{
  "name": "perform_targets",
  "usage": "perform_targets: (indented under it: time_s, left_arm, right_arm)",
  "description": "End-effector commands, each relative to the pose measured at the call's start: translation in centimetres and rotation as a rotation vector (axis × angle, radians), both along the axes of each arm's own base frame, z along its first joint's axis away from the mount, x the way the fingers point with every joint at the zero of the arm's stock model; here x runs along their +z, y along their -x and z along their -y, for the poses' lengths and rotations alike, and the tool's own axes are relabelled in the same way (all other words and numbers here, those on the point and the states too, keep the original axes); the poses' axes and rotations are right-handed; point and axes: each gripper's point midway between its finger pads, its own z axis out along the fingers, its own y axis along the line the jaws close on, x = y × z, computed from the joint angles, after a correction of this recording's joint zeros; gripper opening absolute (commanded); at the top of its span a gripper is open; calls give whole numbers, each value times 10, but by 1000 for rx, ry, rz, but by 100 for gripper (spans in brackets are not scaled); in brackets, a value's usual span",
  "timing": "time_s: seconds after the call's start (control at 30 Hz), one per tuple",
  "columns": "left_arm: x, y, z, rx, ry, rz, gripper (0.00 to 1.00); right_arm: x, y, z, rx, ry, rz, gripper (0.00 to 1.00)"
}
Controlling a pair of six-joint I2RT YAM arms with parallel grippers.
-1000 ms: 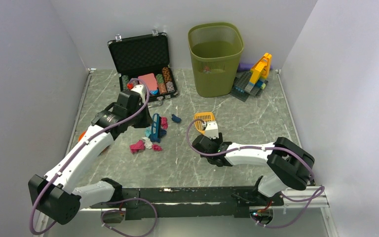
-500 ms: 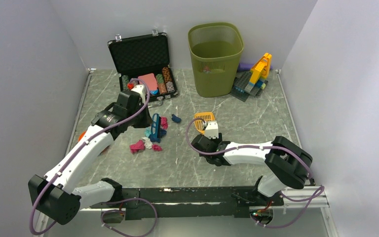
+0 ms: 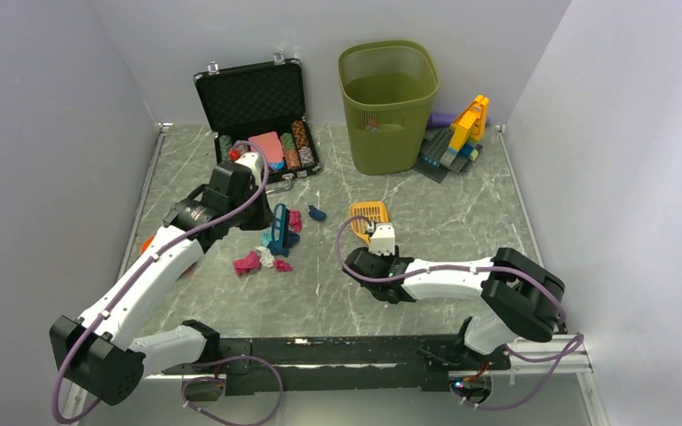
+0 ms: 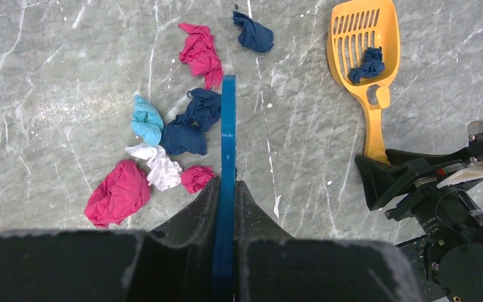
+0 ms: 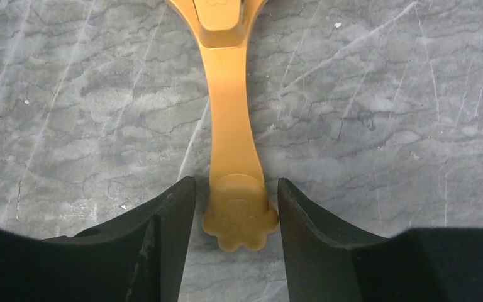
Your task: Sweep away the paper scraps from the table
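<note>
Grey-green marble tabletop (image 3: 462,222) with white walls around it: that is where the paper scraps (image 4: 163,145) lie, most of them bunched left of centre, pink, navy, teal and white, pressed close to one side of the blue brush blade (image 4: 228,119). A pink wad and a navy one sit a little beyond the blade's tip. My left gripper (image 4: 227,189) is clamped tight on that blade, which stands on edge. Off to the right lies the yellow scoop (image 4: 343,47), one navy scrap (image 4: 366,65) already in its slotted bowl. My right gripper (image 5: 236,201) straddles the paw-shaped end of the scoop handle (image 5: 229,126), jaws partly open, not gripping as far as I can see. I judge the risk to be there: a hold so near the handle's tip could let the scoop swivel or slip and tip the navy wad out. A fast stroke of the blade could also scatter the light wads. Farther back stands the green wastebasket (image 3: 388,106), whose contents I cannot make out, and an open black case (image 3: 253,98) holding rows of poker chips (image 3: 289,146).
</note>
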Motion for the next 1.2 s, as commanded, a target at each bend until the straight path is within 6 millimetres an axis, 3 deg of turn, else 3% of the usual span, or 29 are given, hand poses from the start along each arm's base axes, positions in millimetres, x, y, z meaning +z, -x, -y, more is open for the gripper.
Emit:
perform_targets:
  time_s: [0.0,0.27,0.6,0.8,0.9,0.97,1.07,1.17]
  left_arm:
    - [14,-1,-2,-5,3,50,0]
    - [10,-2,0,-18,-5,46,0]
    - [20,-19,11,-55,-8,65,0]
    - [14,-52,31,-78,-6,50,0]
    - [11,-73,47,-91,16,39,0]
    - [6,-87,61,-105,46,26,0]
    - [9,-108,88,-143,125,21,0]
    - [-3,-128,106,-140,173,-8,0]
  right_arm:
    - [-13,16,24,-30,84,-59,51]
    - [-10,17,25,-29,76,-54,28]
    - [29,26,8,104,38,-36,12]
    - [53,34,5,149,-25,-47,11]
    - [61,37,5,162,-38,-57,4]
    - [64,39,6,158,-36,-61,0]
    - [66,39,9,148,-31,-62,0]
    - [68,38,9,144,-27,-61,0]
